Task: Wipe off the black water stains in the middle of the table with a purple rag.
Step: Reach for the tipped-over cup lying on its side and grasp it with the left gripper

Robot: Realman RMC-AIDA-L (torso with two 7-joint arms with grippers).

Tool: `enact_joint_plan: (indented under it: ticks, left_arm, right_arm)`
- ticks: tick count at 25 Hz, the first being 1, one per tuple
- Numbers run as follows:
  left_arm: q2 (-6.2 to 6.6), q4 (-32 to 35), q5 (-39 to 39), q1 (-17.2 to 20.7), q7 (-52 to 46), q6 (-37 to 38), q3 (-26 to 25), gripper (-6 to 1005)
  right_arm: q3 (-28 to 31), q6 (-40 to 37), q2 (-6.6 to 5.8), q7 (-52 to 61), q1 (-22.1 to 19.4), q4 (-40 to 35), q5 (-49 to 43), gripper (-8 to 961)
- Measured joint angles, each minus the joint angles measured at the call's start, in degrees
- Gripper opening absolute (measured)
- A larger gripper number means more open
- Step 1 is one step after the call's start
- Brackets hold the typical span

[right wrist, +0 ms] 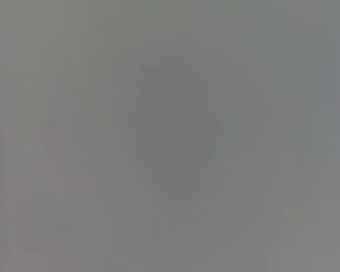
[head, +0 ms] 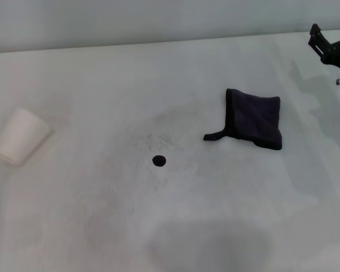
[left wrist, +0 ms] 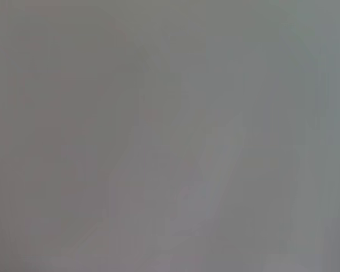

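A broad white table (head: 226, 226) fills nearly the whole head view, its surface marked with faint greyish smears that are densest around the middle. The far edge of the table is seen running almost level across the top of the view, rising slightly toward the right. Behind that edge a plain pale grey wall (head: 147, 20) is shown. A soft dark shadow is cast on the table near its near edge. Only a featureless grey field is shown in both wrist views.
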Motion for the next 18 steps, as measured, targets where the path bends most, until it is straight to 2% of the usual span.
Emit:
enact_joint_plan:
  ticks: [15,18]
  left_arm:
    - [0.16,0.18,6.64,0.03,-0.73,-2.17,0.0,858]
    - [0.52,1.96,10.03,-0.49,-6.35,-2.49,0.0,857]
  right_arm:
    - [0.13,1.85,0.0,0.03,-0.25,3.27,0.01,857]
    - [0.16,2.59,0.0,0.07,-0.49,3.34,0.02,858]
